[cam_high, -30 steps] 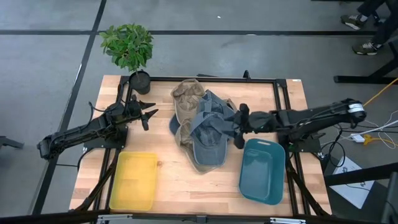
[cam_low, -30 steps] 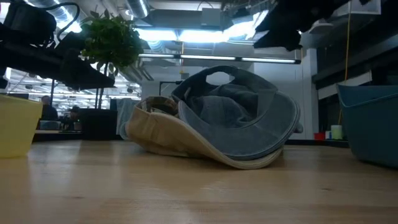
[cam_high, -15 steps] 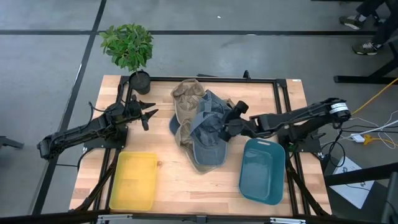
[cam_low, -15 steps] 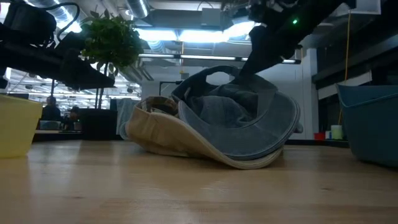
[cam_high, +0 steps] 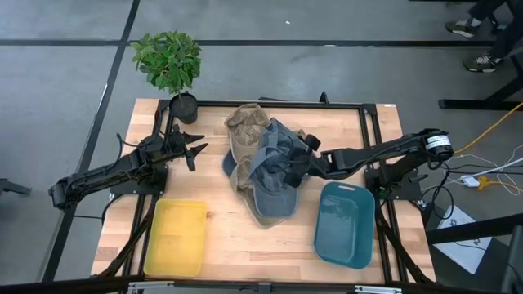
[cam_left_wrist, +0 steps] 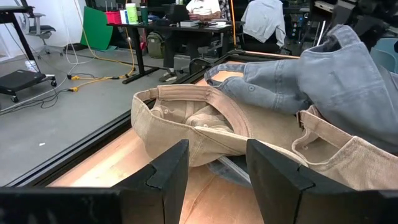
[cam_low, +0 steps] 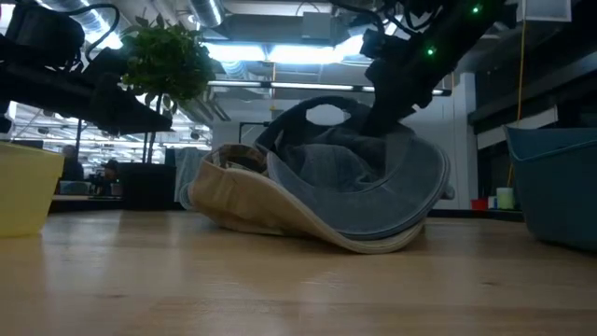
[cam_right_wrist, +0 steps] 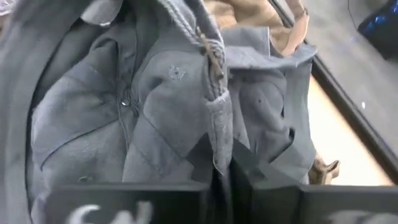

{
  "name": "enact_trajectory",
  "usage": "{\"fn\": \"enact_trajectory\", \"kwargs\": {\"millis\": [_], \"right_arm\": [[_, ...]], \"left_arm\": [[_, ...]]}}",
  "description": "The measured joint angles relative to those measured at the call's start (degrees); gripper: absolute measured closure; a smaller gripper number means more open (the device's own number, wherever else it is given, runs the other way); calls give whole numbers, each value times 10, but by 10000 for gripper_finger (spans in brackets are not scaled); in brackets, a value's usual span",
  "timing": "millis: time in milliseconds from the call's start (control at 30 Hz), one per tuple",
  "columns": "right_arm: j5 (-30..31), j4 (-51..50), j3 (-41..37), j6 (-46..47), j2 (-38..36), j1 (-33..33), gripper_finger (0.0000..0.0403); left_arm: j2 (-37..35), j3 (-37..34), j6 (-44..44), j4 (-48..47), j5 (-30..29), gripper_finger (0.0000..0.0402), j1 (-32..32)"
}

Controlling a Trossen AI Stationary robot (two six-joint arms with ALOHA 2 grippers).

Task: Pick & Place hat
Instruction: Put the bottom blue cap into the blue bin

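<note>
The right gripper is closed, its two dark fingers pinching a fold of the grey-blue hat near that cap's strap. In the right wrist view a small pale mark sits on the grey cloth, too faint to read. The grey-blue hat lies upside down in the middle of the wooden table, overlapping a tan hat on the side nearer the potted plant. The teal bin sits just beside the hats, under the right arm; the yellow bin stands well apart on the opposite side. The left gripper hovers partly open and empty near the tan hat. No lettering is legible on either bin.
</note>
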Motion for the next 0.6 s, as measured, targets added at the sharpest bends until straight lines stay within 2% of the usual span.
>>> {"fn": "enact_trajectory", "kwargs": {"millis": [200, 433, 533, 600], "right_arm": [[57, 79, 0, -87, -8, 0, 385], [68, 283, 0, -280, -9, 0, 388], [40, 362, 0, -364, -11, 0, 391], [-18, 400, 0, -425, -17, -1, 393]], "left_arm": [[0, 0, 0, 0, 0, 245, 0], [0, 0, 0, 0, 0, 245, 0], [0, 0, 0, 0, 0, 245, 0], [0, 0, -8, 0, 0, 245, 0]]}}
